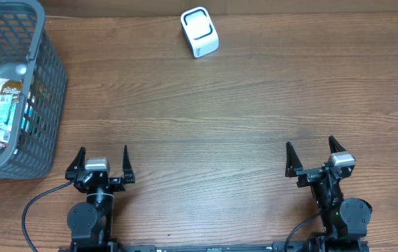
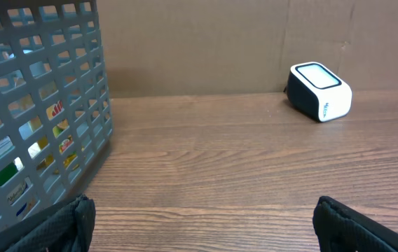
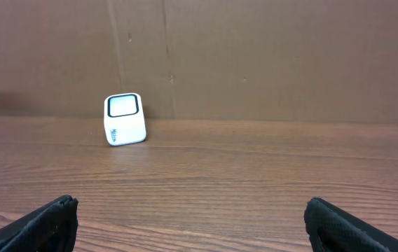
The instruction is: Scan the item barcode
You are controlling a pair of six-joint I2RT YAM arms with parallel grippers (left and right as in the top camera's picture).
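Note:
A white barcode scanner (image 1: 200, 31) with a dark-rimmed window stands at the back of the wooden table, also visible as the scanner (image 2: 319, 91) and the scanner (image 3: 124, 119). Packaged items (image 1: 0, 105) lie inside the grey mesh basket (image 1: 41, 77) at the far left; through the basket wall (image 2: 38, 126) coloured packs show. My left gripper (image 1: 101, 162) sits open near the front edge, right of the basket, nothing between its fingers (image 2: 69, 224). Open and empty too, my right gripper (image 1: 312, 154) rests at the front right, its fingers (image 3: 41, 224) wide apart.
A brown cardboard wall (image 3: 255, 56) closes off the back of the table. Bare wood (image 1: 206, 133) stretches between the two arms and the scanner. A black cable (image 1: 34, 206) loops by the left arm's base.

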